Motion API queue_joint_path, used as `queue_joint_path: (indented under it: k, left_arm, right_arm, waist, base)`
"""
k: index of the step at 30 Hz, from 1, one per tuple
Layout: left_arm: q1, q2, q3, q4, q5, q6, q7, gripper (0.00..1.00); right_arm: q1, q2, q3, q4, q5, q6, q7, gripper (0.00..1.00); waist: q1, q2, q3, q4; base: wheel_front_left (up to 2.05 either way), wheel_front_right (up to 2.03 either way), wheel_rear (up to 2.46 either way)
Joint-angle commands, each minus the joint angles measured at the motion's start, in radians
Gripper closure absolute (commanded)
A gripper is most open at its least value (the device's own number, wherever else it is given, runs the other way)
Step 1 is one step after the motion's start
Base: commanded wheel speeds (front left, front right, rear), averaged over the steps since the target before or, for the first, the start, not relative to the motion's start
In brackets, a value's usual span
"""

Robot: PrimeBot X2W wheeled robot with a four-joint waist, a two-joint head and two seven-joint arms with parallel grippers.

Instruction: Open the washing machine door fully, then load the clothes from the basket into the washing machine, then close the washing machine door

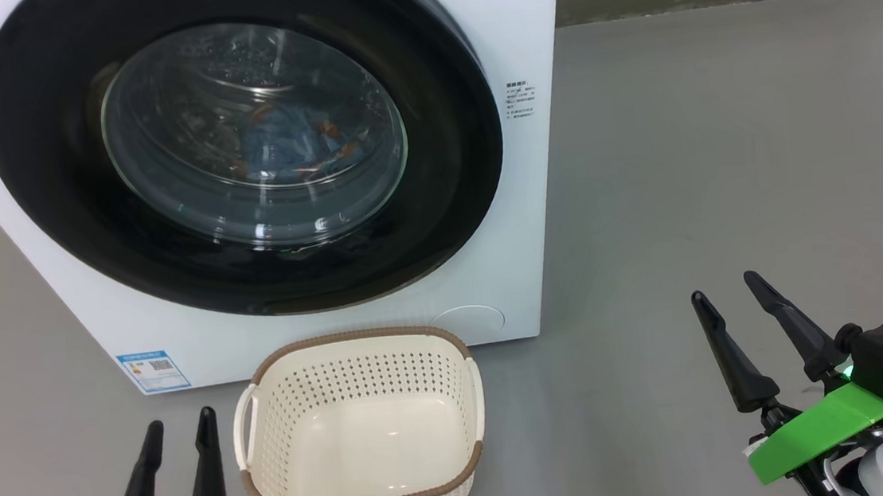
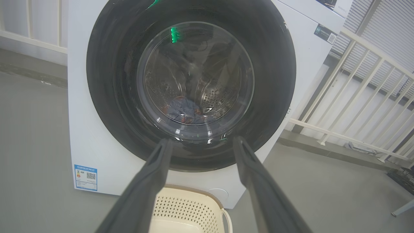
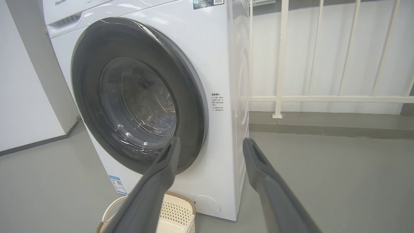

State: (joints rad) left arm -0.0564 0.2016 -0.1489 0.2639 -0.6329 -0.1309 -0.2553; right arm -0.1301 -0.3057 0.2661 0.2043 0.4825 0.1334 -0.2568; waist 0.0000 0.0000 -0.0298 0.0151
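Looks done: door [image 1: 252, 137] closed on the washing machine [image 1: 540, 191], clothes [image 1: 297, 145] inside behind it, basket [image 1: 353, 338] empty on the floor against the machine's front, left claw [image 1: 181, 422] and right claw [image 1: 723, 286] spread wide, holding nothing.

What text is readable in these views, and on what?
"Hisense": top panel of the washing machine, partly cut off by the frame edge.
blue label sticker, low on the front: print and QR code too small to read.
small printed notice, right of the washing machine door: blurred, unreadable.
dark QR sticker, near the machine's top edge: unreadable.
No text on the basket.
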Motion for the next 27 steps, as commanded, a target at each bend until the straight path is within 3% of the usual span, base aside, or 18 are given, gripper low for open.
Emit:
queue_joint_path:
  k: [1,27]
  left_arm:
    - [-0.02,0.023,0.032,-0.029,-0.003,0.002,-0.005,0.0]
    - [-0.019,0.023,0.034,-0.026,-0.011,0.002,-0.006,0.0]
  right_arm:
    - [0.002,-0.012,0.009,-0.02,-0.009,-0.003,-0.005,0.0]
    - [-0.002,-0.001,-0.022,-0.002,-0.018,-0.003,-0.005,0.0]
  waist:
    - [0.0,0.0,0.0,0.0]
    - [0.0,0.0,-0.002,0.014]
  base:
    - [0.0,0.0,0.0]
    - [0.0,0.0,0.0]
